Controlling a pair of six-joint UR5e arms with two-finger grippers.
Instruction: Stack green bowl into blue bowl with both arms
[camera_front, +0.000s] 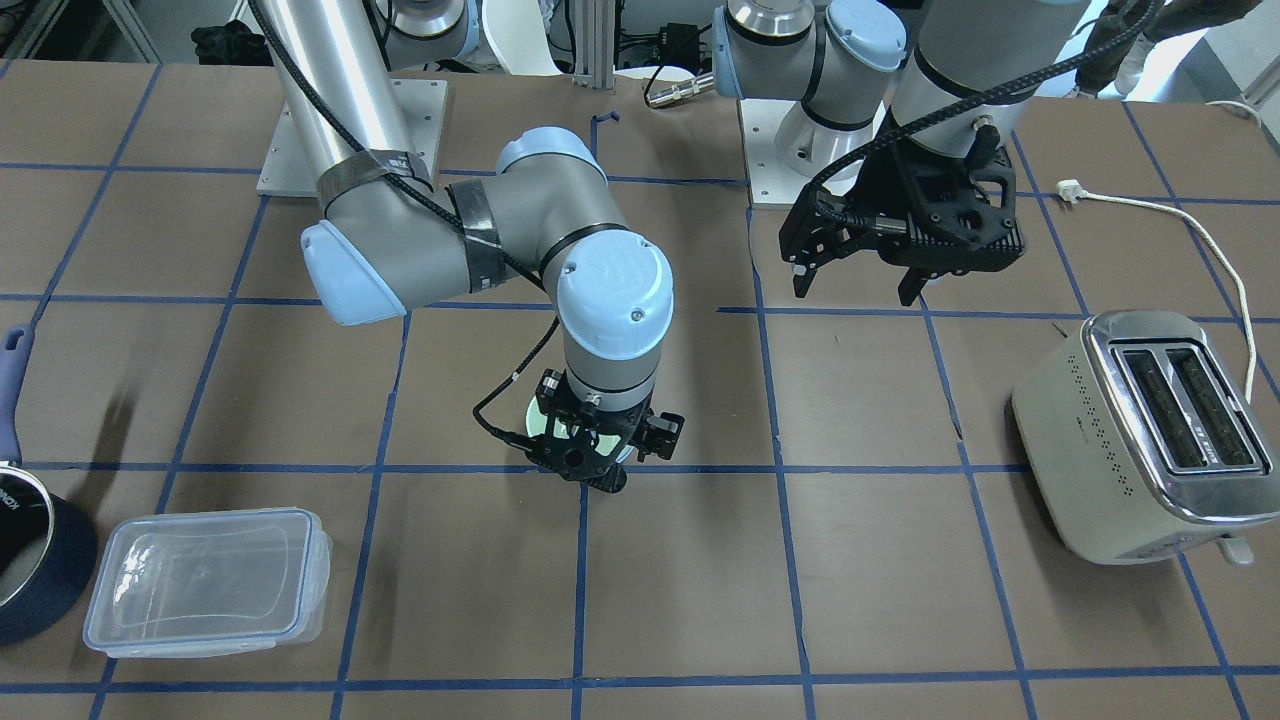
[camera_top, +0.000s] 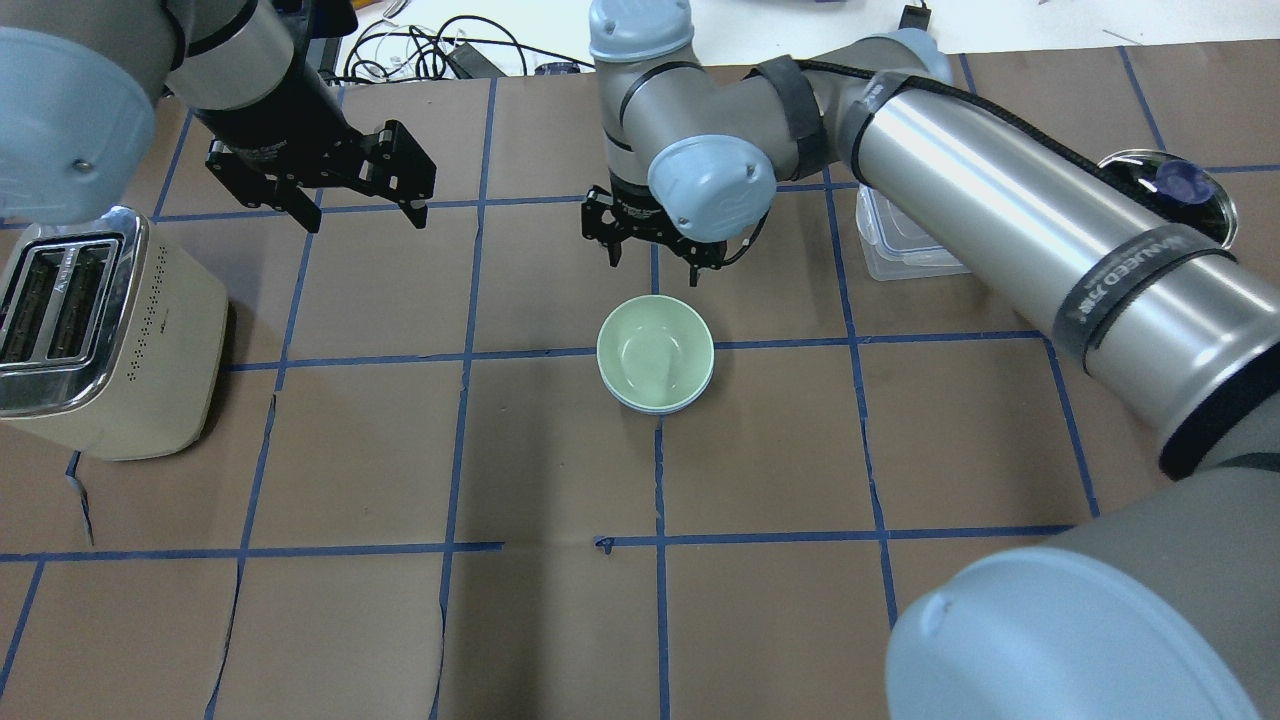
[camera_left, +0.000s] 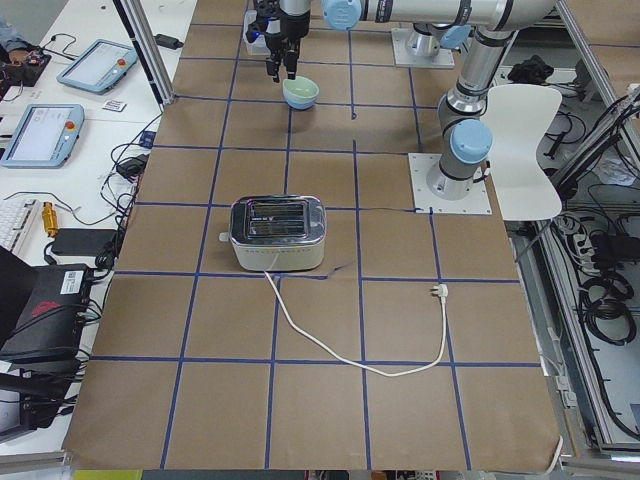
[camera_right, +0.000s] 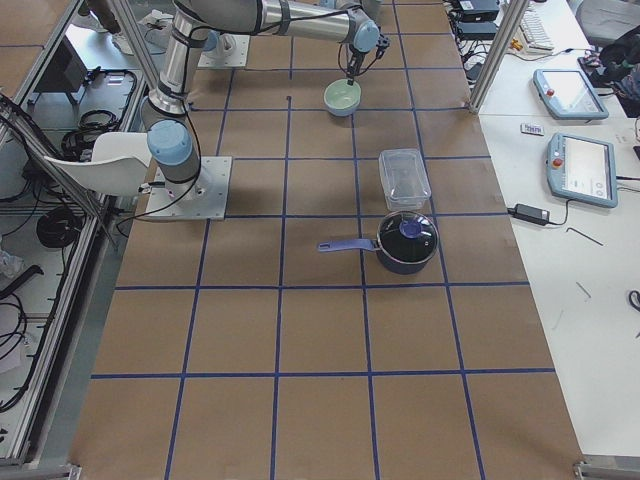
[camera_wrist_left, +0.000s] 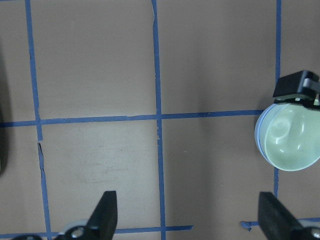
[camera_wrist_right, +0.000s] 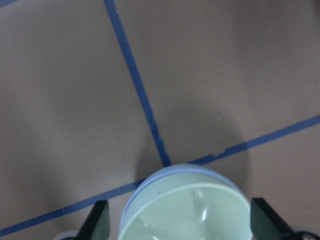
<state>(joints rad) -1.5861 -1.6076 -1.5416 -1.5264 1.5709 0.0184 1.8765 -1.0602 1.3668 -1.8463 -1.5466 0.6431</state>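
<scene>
The green bowl sits nested inside the blue bowl at the table's middle; only the blue rim shows under it. My right gripper hangs open and empty just above and beyond the bowls. In the right wrist view the green bowl lies between the spread fingers, with the blue rim around it. My left gripper is open and empty, held above the table well to the side, by the toaster. In the left wrist view the bowls show at the right edge.
A cream toaster stands on my left side, its cord trailing behind it. A clear plastic container and a dark blue saucepan stand on my right side, beyond the right arm.
</scene>
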